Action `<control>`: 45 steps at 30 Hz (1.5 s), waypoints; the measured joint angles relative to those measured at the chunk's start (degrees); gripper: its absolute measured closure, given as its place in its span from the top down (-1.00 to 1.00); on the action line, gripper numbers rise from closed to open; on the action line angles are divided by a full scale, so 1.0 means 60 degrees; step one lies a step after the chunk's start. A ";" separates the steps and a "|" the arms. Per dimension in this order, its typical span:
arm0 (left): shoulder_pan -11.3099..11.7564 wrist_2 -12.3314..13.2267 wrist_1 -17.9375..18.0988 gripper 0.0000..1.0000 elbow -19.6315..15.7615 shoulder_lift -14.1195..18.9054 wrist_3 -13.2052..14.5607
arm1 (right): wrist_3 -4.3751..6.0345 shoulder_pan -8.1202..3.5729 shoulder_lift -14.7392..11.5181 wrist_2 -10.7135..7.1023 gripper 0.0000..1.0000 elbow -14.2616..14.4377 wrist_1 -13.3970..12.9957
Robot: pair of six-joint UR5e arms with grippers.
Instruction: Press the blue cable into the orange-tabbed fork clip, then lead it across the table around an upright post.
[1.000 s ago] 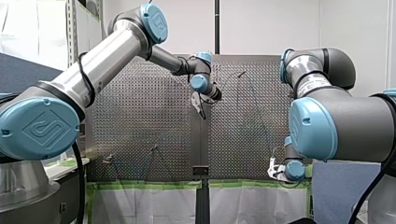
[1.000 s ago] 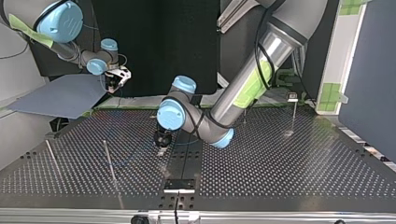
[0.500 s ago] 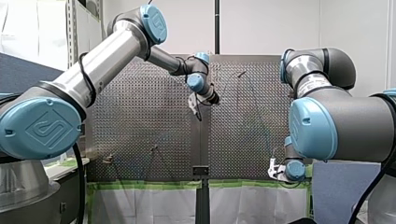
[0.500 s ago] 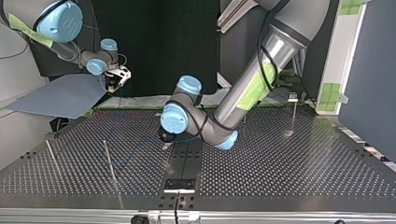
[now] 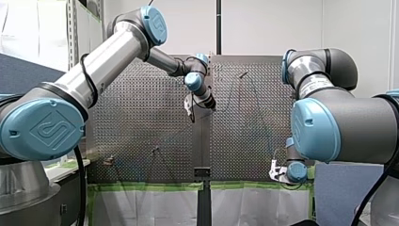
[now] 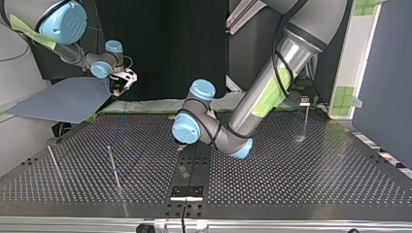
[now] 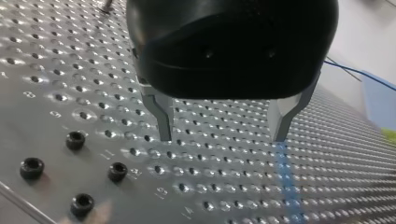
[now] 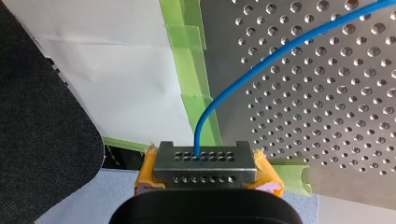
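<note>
My left tool (image 7: 224, 137) is hanging released and empty, its fingers apart just above the bare worktop (image 7: 56, 70). My right tool (image 8: 204, 163) is clenching the metal block that the blue cable (image 8: 280, 51) runs into, just off the worktop's edge, beside the green tape (image 8: 187, 70), and the cable is arcing away over the holes. It looks thin, light and limp, so I am judging that a pinch close to the stretch being pressed will work best.

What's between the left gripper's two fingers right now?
Only bare perforated table, seen in the left wrist view; the left gripper is open and the blue cable runs well beyond it.
</note>
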 joint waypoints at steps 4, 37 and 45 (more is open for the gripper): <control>-0.0026 -0.0094 -0.0313 1.00 0.0000 0.0045 0.0309 | 0.0000 0.0009 0.0000 -0.0009 -1.00 0.0002 0.0000; -0.1148 0.0343 -0.2140 1.00 0.0001 0.2189 0.2568 | -0.0001 0.0060 0.0004 -0.0002 -1.00 -0.0076 0.0043; -0.1260 0.0648 -0.1532 1.00 0.0001 0.2191 0.2908 | -0.0001 0.0086 0.0004 -0.0003 -1.00 -0.0090 0.0040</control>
